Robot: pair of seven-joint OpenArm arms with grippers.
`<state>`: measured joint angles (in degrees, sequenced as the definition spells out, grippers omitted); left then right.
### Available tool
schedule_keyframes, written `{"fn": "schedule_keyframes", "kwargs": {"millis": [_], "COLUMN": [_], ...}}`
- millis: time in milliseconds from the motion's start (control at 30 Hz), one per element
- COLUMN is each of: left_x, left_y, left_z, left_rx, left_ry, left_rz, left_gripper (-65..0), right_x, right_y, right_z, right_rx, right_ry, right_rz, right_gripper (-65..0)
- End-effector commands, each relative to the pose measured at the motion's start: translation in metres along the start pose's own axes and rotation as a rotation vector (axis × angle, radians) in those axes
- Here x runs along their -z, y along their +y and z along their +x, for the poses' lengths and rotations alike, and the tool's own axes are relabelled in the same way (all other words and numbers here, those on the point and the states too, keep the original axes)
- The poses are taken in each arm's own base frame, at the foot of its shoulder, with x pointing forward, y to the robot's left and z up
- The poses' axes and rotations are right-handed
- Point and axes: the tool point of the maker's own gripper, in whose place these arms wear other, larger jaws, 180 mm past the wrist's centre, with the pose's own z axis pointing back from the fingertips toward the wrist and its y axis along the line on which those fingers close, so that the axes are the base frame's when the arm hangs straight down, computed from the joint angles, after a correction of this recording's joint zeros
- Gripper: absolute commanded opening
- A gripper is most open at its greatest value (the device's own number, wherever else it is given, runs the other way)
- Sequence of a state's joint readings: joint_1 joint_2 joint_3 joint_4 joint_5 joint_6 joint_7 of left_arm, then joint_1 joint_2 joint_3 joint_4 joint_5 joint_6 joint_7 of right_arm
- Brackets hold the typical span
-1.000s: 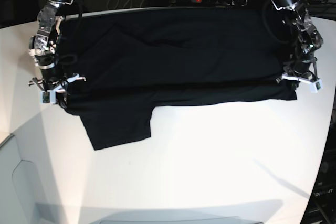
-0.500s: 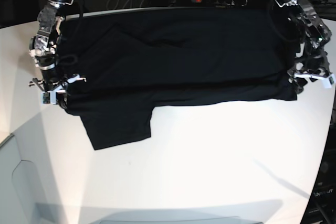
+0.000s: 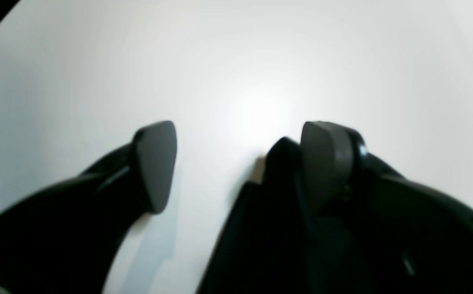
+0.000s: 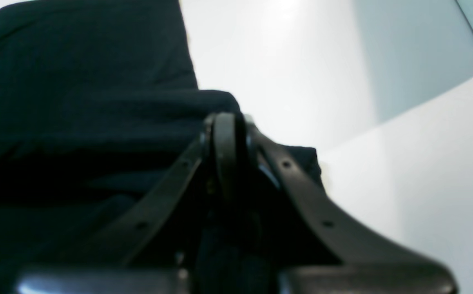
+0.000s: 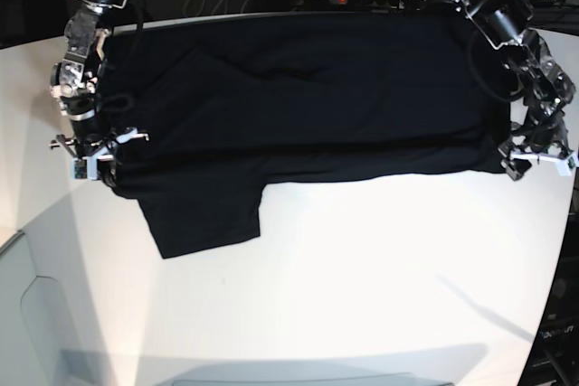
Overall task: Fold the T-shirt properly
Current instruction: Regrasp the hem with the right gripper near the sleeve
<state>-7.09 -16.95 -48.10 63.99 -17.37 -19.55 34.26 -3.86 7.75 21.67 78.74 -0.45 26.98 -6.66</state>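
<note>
I have the T-shirt [image 5: 298, 115] spread across the upper half of the table [image 5: 362, 296], one sleeve hanging down at lower left of the cloth. My right gripper [image 5: 95, 155], at the left edge of the base view, is clamped shut on the shirt's edge, I judge to pin that end. My left gripper [image 3: 236, 163] has its jaws apart over bare table at the right edge, gripping nothing, dark cloth just beside one finger.
</note>
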Motion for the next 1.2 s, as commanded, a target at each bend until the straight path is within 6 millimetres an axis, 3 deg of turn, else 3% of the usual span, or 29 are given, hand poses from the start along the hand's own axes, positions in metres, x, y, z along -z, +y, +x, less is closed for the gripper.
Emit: {"fn": "schedule_keyframes", "kwargs": {"millis": [0, 100, 300, 533, 600, 733, 800, 1000, 1167], "left_x": [-0.001, 0.002, 0.008, 0.009, 0.009, 0.009, 0.009, 0.008, 0.004], "left_y": [-0.002, -0.007, -0.025, -0.028, -0.028, -0.027, -0.027, -0.029, -0.031], "left_z": [0.027, 0.023, 0.017, 0.015, 0.015, 0.015, 0.014, 0.018, 0.027], "left_rx": [0.013, 0.043, 0.105, 0.102, 0.103, 0.102, 0.102, 0.108, 0.116], "left_ry": [-0.069, -0.052, -0.024, -0.021, -0.021, -0.017, -0.015, -0.024, -0.05], "left_rz": [-0.005, -0.007, -0.042, -0.047, -0.046, -0.043, -0.043, -0.047, -0.052], "left_gripper": [-19.4, -19.9, -37.9, -39.8, -45.5, -64.1, -65.0, -64.9, -64.9], "right_x": [0.001, 0.001, 0.001, 0.002, 0.002, 0.003, 0.002, 0.002, -0.008], "right_y": [-0.005, -0.005, -0.004, -0.005, -0.005, -0.005, -0.005, -0.005, -0.004], "right_z": [0.018, 0.018, 0.019, 0.021, 0.022, 0.023, 0.023, 0.029, 0.061], "right_rx": [-0.011, -0.011, -0.011, -0.012, -0.012, -0.012, -0.012, -0.017, -0.05], "right_ry": [-0.058, -0.058, -0.059, -0.064, -0.066, -0.067, -0.069, -0.087, -0.169], "right_rz": [-0.003, -0.003, -0.002, -0.002, -0.003, -0.003, -0.003, -0.005, -0.013], "right_gripper": [-65.0, -65.0, -65.0, -65.0, -65.0, -65.0, -64.9, -44.4, -31.6]}}
